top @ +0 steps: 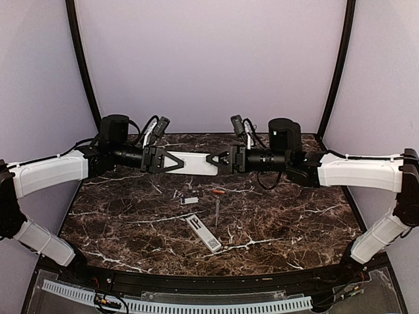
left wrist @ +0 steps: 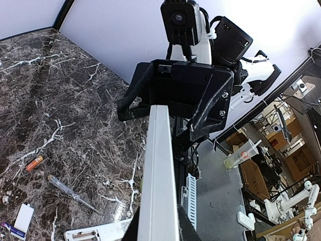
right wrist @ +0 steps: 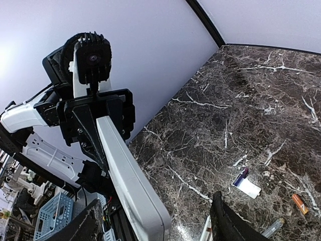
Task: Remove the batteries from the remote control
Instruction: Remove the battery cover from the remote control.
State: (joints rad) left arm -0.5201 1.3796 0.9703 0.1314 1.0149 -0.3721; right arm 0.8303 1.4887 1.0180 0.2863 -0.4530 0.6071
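My left gripper (top: 177, 161) is shut on a long white remote control (top: 196, 163) and holds it level above the back of the table; the remote also shows in the left wrist view (left wrist: 160, 175) and the right wrist view (right wrist: 130, 186). My right gripper (top: 219, 161) is open, its jaws wide apart on either side of the remote's free end, not touching it. An orange-red battery (top: 218, 191) lies on the table. A dark blue battery (right wrist: 241, 176) lies beside a small white cover plate (right wrist: 249, 187).
A second white remote (top: 204, 233) lies opened near the table's middle front. A thin screwdriver (top: 217, 210) lies between it and the orange-red battery. The table top is dark marble (top: 294, 222) with purple walls behind.
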